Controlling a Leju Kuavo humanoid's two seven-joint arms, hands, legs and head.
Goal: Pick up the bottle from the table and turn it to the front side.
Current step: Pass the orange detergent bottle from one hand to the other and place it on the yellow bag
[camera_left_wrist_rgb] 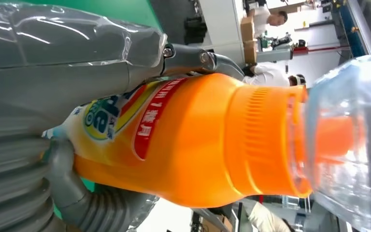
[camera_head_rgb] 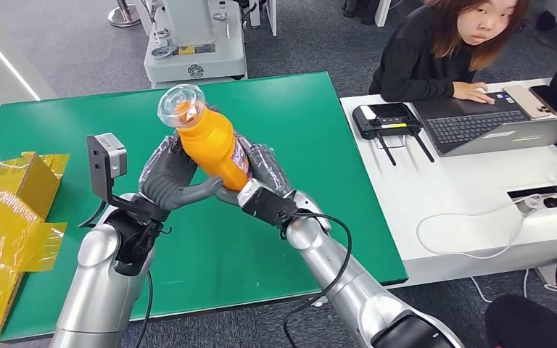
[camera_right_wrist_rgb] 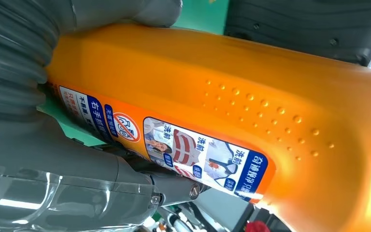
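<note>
The orange detergent bottle (clear cap toward eleven o'clock) is gripped between left robot hand and right robot hand.

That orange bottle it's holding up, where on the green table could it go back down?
Bare green table lies right of the bottle, toward the white desk, and along the far edge. The left end is crowded by yellow packaging.
</note>
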